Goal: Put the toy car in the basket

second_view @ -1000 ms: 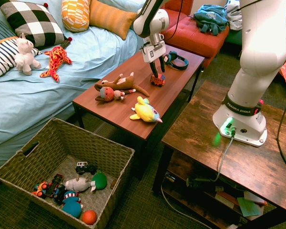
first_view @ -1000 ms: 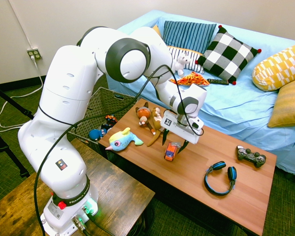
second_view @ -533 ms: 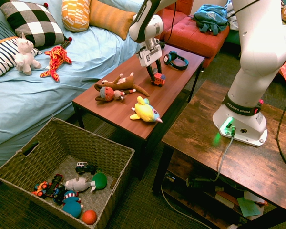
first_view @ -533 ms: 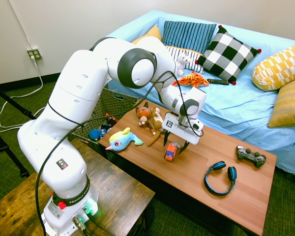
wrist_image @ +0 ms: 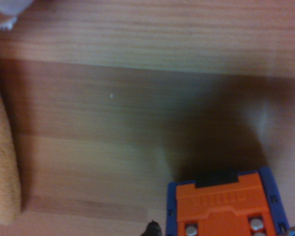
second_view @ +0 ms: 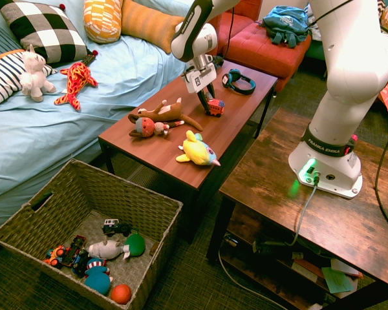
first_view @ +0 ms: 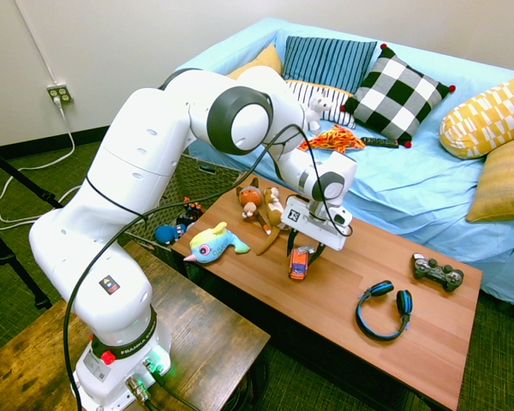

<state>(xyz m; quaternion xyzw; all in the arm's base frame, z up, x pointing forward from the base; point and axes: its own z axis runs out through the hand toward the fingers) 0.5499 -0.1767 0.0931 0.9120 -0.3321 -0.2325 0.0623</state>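
Nearest the second exterior camera, the basket [second_view: 132, 188] stood on the floor off one short end of the tabletop [second_view: 132, 143], holding a green ball [second_view: 134, 245], an orange ball [second_view: 121, 294] and small toy vehicles [second_view: 66, 253]. By that end's corner on the robot's side lay the yellow-and-blue plush fish [second_view: 197, 150]; toward the sofa-side long edge were a knitted doll [second_view: 145, 126] and a brown plush [second_view: 167, 111], its tail stretching toward the toy car [second_view: 215, 107]. All three lay between car and basket. The car was on the tabletop, the claw [first_view: 305, 250] right at it; it was still spread and not yet pinching the car, though I could not tell whether it had started to close. Farther off, near the other short end, were headphones [second_view: 238, 82] and a game controller [first_view: 437, 272].
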